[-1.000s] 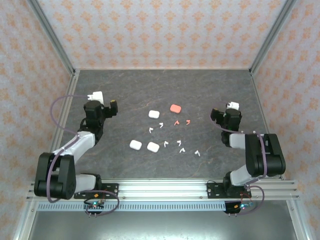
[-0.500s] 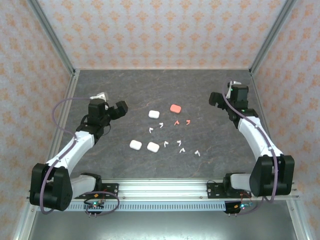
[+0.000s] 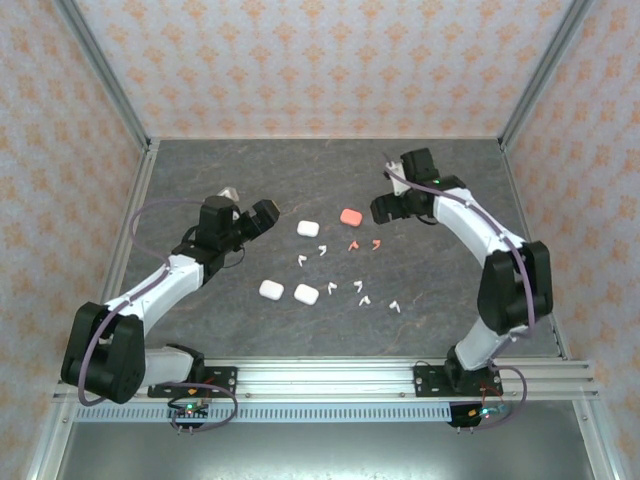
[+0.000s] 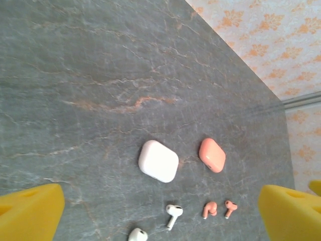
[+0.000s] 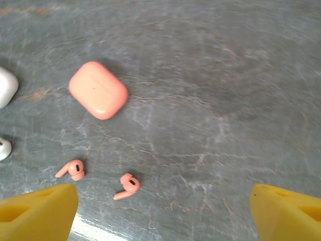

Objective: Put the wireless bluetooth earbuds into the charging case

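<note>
The left gripper (image 3: pixel 262 217) hung over the table (image 3: pixel 200 180) with its yellow fingers (image 4: pixel 30 213) spread wide and nothing between them; a white case (image 4: pixel 158 160) lay just ahead of it, with a pink case (image 4: pixel 212 154) beyond that. The right gripper (image 3: pixel 383 208) was also wide and empty, with the pink case ahead of it and the two pink earbuds (image 5: pixel 72 169) closer in, near one finger (image 5: pixel 35 211). Six white earbuds (image 3: pixel 331 287) lay scattered between the two grippers and nearer the arm bases, two more white cases (image 3: pixel 271 289) beside them
</note>
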Controlling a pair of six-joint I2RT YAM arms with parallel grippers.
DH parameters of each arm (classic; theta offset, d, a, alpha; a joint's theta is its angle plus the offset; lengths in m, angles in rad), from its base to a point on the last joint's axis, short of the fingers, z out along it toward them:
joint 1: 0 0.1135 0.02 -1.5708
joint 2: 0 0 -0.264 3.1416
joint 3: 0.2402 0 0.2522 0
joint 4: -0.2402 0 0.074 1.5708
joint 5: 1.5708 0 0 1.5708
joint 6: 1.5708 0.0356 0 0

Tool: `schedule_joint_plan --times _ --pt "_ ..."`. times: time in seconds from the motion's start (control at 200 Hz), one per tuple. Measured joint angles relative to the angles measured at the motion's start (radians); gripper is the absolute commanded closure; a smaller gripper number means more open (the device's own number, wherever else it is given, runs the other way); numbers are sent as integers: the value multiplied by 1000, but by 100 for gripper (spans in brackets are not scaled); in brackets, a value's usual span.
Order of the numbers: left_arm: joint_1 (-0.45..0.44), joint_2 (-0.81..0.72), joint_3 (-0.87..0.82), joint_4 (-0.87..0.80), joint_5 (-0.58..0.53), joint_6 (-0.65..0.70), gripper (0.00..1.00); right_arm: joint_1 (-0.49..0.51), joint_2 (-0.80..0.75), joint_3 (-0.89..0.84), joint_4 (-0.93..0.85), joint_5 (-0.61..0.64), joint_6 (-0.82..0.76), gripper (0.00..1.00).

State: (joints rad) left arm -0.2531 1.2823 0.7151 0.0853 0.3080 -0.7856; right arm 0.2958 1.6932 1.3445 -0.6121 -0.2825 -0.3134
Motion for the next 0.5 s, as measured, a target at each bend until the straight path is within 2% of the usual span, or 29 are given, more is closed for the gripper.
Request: schedule_joint_plan --times 0.24,0.5 --pt "-10 13 51 -23 -1 -11 1 61 209 181 -95 -27 -122 12" --pt "-10 16 51 -65 -2 -11 1 113 440 428 -170 -45 -184 13"
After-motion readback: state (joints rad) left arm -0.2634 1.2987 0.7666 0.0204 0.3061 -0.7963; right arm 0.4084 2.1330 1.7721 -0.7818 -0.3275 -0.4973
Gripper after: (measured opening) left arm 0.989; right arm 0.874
